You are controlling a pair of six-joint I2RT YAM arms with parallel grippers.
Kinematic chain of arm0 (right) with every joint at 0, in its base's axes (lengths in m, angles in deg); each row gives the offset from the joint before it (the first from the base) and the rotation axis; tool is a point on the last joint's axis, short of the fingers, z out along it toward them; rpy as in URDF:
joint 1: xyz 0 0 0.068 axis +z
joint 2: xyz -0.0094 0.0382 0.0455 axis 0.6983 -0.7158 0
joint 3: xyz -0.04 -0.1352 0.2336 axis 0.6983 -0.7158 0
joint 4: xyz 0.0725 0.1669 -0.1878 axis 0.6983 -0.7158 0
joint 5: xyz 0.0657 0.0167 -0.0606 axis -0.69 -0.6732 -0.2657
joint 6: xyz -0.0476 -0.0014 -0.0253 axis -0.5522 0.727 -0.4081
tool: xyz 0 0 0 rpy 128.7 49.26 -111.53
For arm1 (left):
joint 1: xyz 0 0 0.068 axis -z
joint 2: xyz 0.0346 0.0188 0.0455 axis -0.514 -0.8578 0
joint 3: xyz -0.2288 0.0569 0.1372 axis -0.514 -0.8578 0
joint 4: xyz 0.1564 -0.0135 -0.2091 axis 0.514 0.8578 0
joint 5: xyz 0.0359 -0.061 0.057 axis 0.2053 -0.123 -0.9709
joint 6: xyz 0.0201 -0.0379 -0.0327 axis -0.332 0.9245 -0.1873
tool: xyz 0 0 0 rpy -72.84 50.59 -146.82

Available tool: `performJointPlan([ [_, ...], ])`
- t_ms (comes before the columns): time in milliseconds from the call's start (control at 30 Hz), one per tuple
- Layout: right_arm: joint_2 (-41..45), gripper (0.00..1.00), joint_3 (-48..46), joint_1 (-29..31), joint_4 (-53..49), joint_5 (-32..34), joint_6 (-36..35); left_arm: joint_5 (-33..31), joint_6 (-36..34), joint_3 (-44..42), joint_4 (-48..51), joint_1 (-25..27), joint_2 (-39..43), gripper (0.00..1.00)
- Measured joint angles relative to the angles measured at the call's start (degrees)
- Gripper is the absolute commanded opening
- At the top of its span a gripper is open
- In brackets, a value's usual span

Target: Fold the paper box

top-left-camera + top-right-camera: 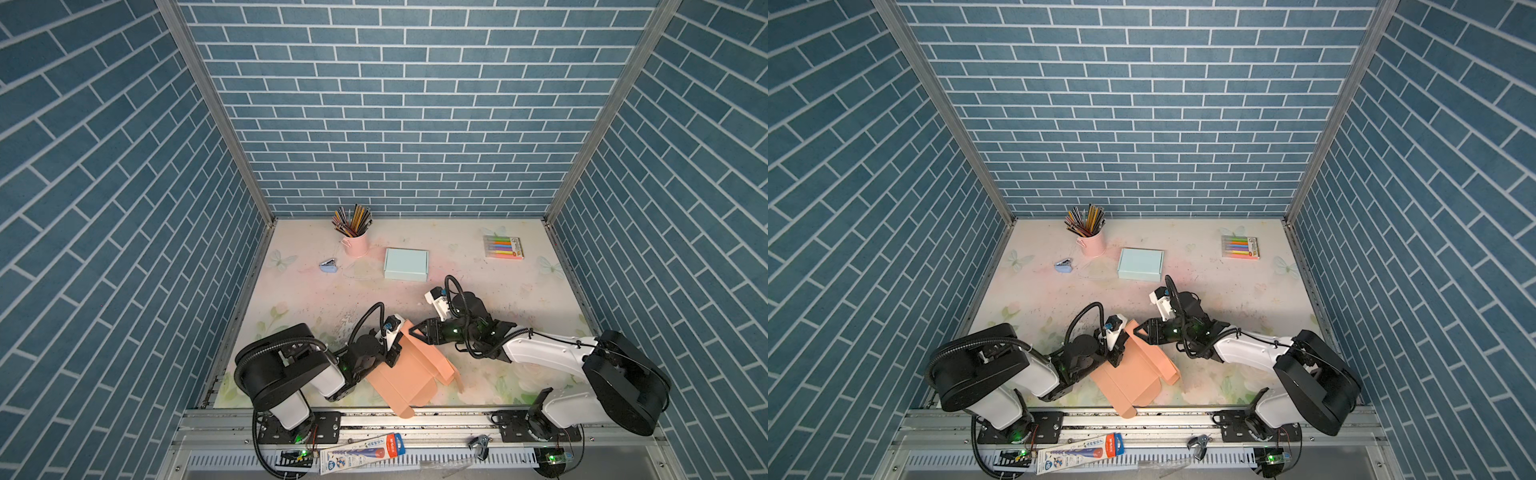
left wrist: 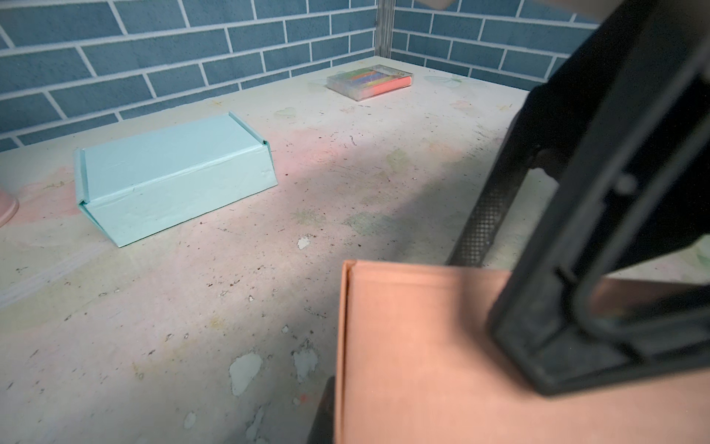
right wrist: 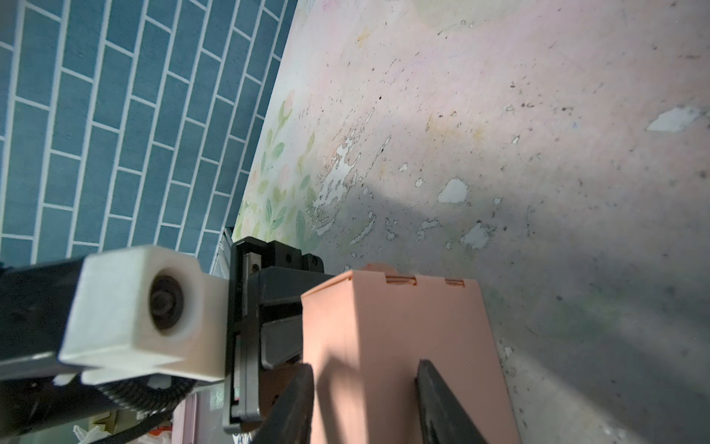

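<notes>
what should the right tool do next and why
Probably ease the right tool forward to press the raised panel of the peach box over: its jaws stand open at that panel, and the left tool is shut on the box, steadying it.

Two boxes, the peach box [image 1: 409,374] and mint box [image 1: 406,264]; one pencil cup [image 1: 354,245]; one marker pack [image 1: 503,247].

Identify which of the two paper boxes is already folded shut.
The blue box, closed and flat at the back; the orange box in front has loose flaps.
</notes>
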Motion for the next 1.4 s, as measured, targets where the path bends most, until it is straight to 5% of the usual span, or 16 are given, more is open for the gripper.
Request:
performJointPlan([
  [733,0.3,0.47,-0.8,-1.0,0.6,-0.2,1.6,-0.3,-0.1,0.2,-0.1,0.4,0.0,0.14],
  [1400,4.9,0.51,-0.8,-1.6,-4.9,0.5,0.3,0.0,-0.2,0.7,-0.3,0.4,-0.9,0.09],
])
